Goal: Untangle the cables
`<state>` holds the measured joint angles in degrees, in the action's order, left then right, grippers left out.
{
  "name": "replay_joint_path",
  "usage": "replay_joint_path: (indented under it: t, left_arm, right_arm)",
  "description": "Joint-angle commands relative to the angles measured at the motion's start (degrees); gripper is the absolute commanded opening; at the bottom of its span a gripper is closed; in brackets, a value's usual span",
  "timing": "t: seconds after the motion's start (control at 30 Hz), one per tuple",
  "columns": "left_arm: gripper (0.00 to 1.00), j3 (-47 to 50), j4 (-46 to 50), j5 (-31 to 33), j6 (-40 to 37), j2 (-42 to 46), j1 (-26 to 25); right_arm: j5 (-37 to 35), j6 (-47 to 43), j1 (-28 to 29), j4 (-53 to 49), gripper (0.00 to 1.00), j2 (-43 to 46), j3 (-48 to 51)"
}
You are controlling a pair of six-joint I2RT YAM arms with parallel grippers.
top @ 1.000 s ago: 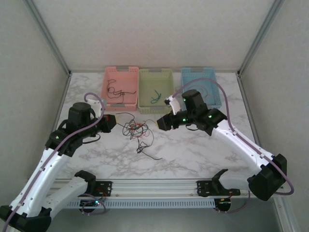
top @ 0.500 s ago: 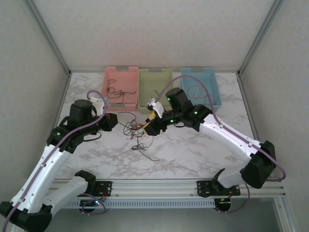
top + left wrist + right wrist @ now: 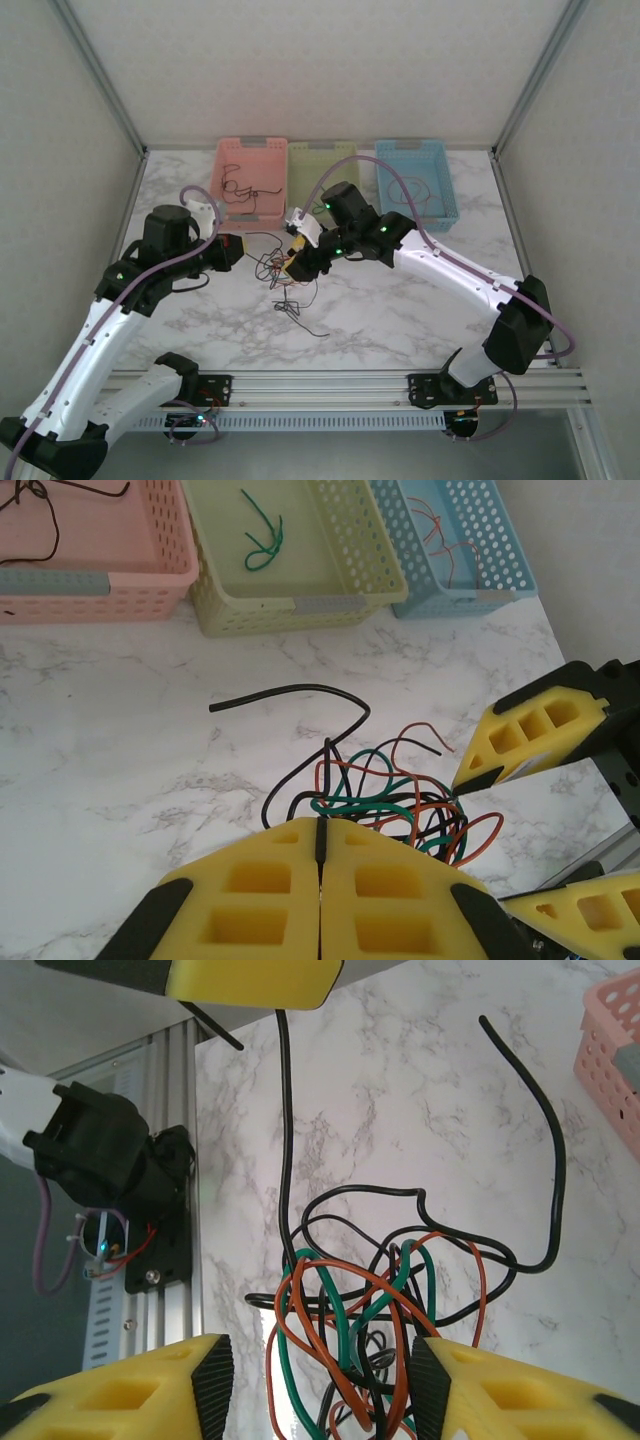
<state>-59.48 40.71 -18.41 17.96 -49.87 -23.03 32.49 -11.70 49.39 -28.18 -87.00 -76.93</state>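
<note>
K: Right arm swung left across the desk in the last second. Its yellow-padded right pincer (image 3: 292, 258) went from in front of the baskets to right over the knot. Left arm barely shifted.

M: Confirmed. Where does the tangle of thin black, green and orange cables (image 3: 365, 1310) sit for us now?

K: On the white marble desk (image 3: 380, 320), in front of the pink perforated plastic basket (image 3: 250, 143) and the pale green perforated basket (image 3: 320, 146), between the two pincers. Right pincer is spread, one pad either side of the knot. We can't tell whether the tips touch the marble.

M: And the left pincer (image 3: 320, 830)?

K: Pads pressed together, pinching one black cable (image 3: 284, 1130) that runs fairly straight from it into the knot.

M: So we're mid-separation: left anchors a black strand, right is lining up on what to pull.

K: Agreed. Sorting is under way: black strands in the pink basket, a green one in the green, orange in the light blue perforated basket (image 3: 412, 145). Most of the knot is left.

M: Next move, as we judge it: close right on a single strand, not a bundle. A green or orange loop on top looks freest. Then draw away from left slowly, or the whole knot drags along.
</note>
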Motion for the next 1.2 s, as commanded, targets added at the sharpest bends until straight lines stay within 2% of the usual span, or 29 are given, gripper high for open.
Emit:
replay_joint_path:
  t: [0.0, 0.43, 0.5, 0.6, 0.8, 0.87, 1.0, 1.07, 1.17]
  left_arm:
    - [0.00, -1.78, 0.60, -1.28, -0.38, 0.38, 0.35]
    - [0.00, -1.87, 0.79, -0.76, -0.29, 0.52, 0.35]
    - [0.00, -1.78, 0.80, -0.40, -0.20, 0.40, 0.33]
    - [0.00, -1.60, 1.17, 0.86, -0.20, 0.13, 0.35]
    - [0.00, -1.60, 5.10, 9.25, -0.81, -1.73, 0.35]
    - [0.00, -1.85, 7.11, 13.82, -1.11, -2.45, 0.35]
    - [0.00, -2.30, 10.87, 23.15, -2.00, -2.46, 0.43]
    - [0.00, -2.00, 11.61, 24.55, -2.13, -1.87, 0.44]
    - [0.00, -0.93, 11.33, 23.24, -2.05, -0.60, 0.44]
  right_arm:
    - [-0.50, -0.91, 0.40, -1.50, 0.46, -0.36, -1.22]
    - [0.49, -0.11, 1.02, -0.37, 0.08, 1.42, -2.23]
    - [0.51, 0.43, 1.06, 0.31, 0.00, 1.95, -2.45]
    - [-0.59, 1.78, 1.06, 1.20, 0.00, 3.22, -2.88]
    - [-4.34, 4.45, 1.04, 3.00, 0.00, 8.89, -2.88]
    - [-8.34, 4.50, 1.06, 2.25, 0.00, 11.14, -3.07]
    - [-20.98, 4.76, -0.46, 0.54, 0.00, 16.47, -2.47]
    - [-24.42, 6.23, -2.84, 1.10, 0.00, 19.30, -0.91]
    - [-27.16, 8.66, -6.31, 2.17, 0.00, 23.28, 2.02]
